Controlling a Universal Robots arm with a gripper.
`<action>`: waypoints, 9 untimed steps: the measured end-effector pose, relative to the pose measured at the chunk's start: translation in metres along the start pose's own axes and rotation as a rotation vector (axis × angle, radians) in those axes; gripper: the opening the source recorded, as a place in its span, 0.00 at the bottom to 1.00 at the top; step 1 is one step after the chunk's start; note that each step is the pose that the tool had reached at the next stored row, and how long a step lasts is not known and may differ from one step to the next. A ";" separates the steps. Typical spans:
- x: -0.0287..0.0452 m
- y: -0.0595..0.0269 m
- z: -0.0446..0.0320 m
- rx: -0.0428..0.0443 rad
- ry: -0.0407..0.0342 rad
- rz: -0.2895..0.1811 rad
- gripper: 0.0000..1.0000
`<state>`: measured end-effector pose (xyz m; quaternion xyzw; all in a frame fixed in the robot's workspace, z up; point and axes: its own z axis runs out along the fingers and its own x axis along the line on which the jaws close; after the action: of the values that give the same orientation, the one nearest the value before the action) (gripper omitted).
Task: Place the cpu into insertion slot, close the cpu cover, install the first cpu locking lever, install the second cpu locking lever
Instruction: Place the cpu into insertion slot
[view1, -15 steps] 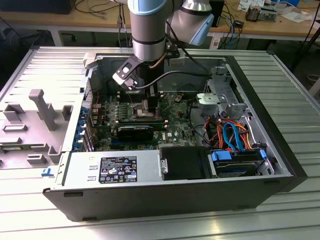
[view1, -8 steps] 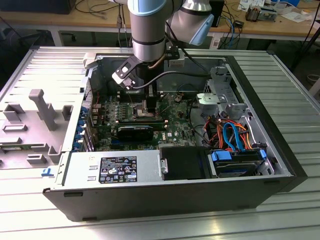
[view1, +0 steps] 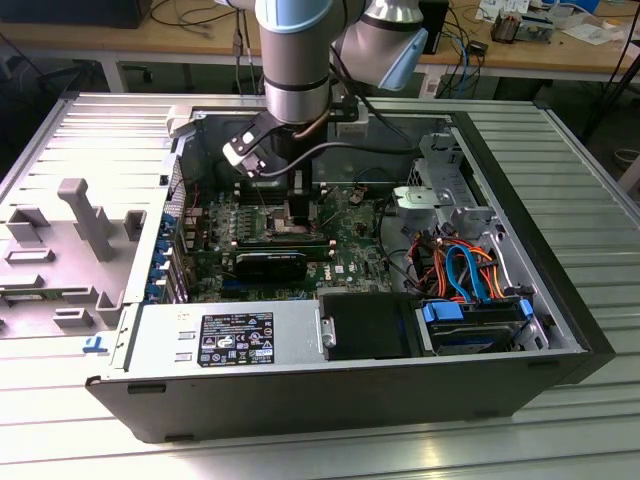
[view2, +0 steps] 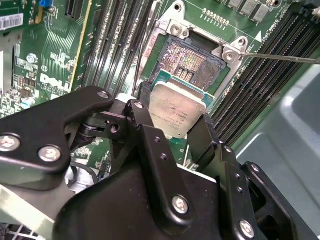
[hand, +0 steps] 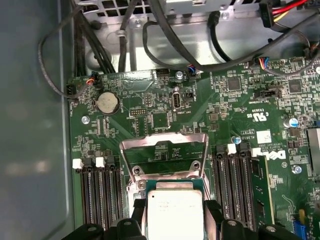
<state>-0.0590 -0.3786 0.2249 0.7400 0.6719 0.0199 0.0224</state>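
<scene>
Fingers (view2: 142, 120) clamped on the cpu (view2: 177, 114), one on each of two opposite edges; its silver-grey top shows in both wrist views. Chip hangs over the near edge of the insertion slot (view2: 192, 62), whose contact field is mostly uncovered. Whether chip and slot touch: cannot tell. In the first wrist view the cpu cover (hand: 150, 140) is swung open and stands up beyond the slot from the fingers, green board visible through its opening. Thin metal locking lever (view2: 280, 57) juts sideways from a slot corner. Exterior view: arm (view1: 297, 60) reaches down over the motherboard (view1: 365, 235) inside an open computer case (view1: 300, 400) lying on a slatted metal worktop (view1: 560, 150).
</scene>
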 end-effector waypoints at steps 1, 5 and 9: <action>0.0001 -0.0001 0.0002 0.0001 -0.0004 0.007 0.54; 0.0005 -0.0002 0.0009 -0.0001 -0.0021 0.038 0.54; 0.0022 -0.0007 0.0015 -0.0001 -0.0035 0.060 0.54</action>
<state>-0.0594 -0.3764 0.2234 0.7600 0.6492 0.0193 0.0230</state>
